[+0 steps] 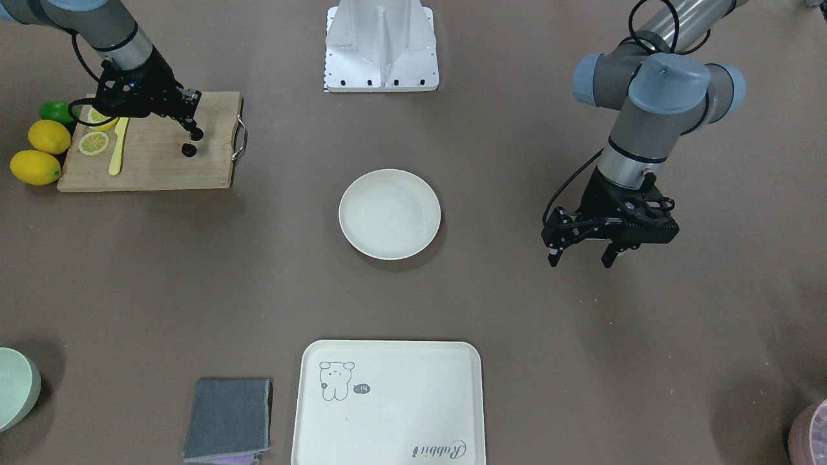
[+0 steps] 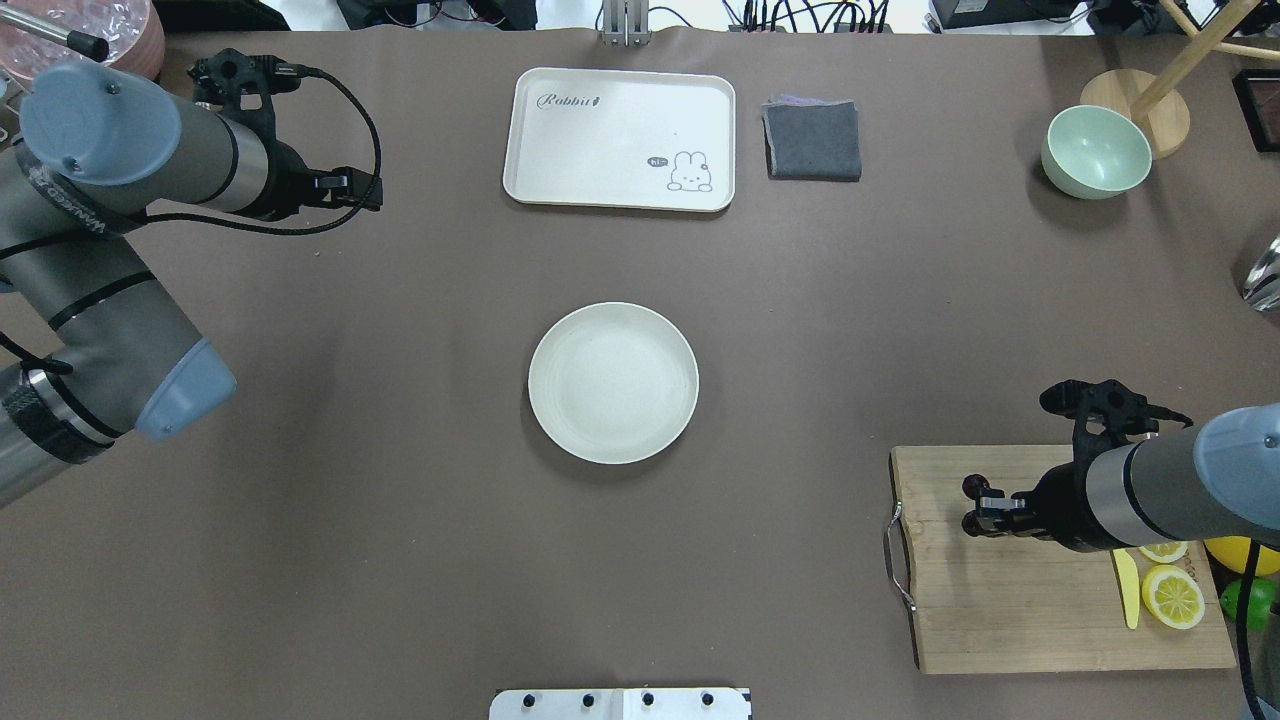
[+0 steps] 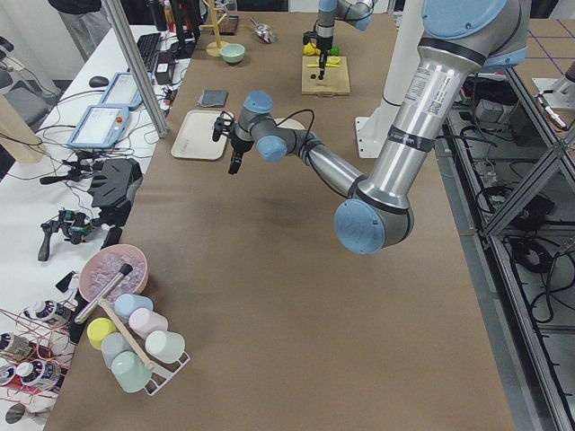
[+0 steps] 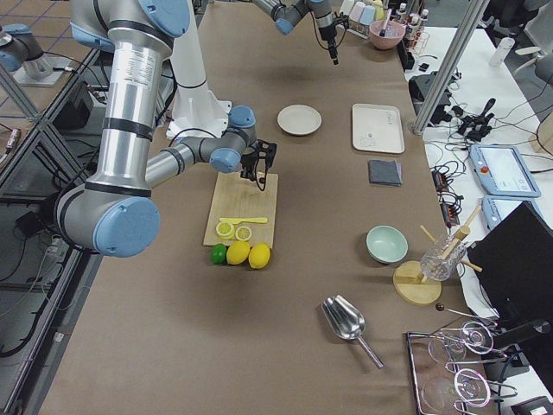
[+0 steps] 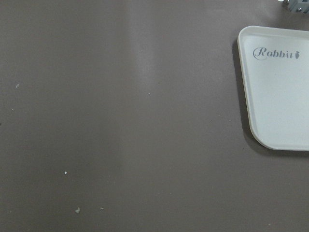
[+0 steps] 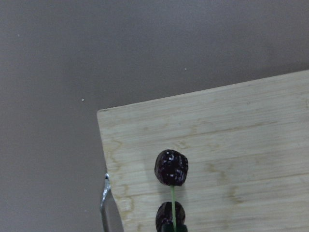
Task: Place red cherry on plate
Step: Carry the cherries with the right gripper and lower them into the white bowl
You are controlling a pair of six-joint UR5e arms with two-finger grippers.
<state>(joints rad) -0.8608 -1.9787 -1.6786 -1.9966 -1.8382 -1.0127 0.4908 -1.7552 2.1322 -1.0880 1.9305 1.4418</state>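
Observation:
The red cherry [image 1: 188, 150] is a pair of tiny dark fruits on thin stems, over the cutting board's corner nearest the plate. My right gripper [image 1: 192, 132] is right at it and looks shut on the stems. In the right wrist view the cherry [image 6: 171, 167] hangs in front of the board with its stem running down out of frame. The cream-white plate [image 1: 389, 214] sits empty at the table's centre, well apart from the board. My left gripper [image 1: 579, 261] hovers open over bare table on the plate's other side, holding nothing.
The wooden cutting board [image 1: 148, 165] also carries lemon slices [image 1: 94, 143] and a yellow knife [image 1: 116, 152]; whole lemons [image 1: 35, 166] and a lime [image 1: 57, 111] lie beside it. A rabbit-print tray [image 1: 387, 403], a grey cloth [image 1: 227, 420] and a green bowl [image 2: 1095, 152] line the far side.

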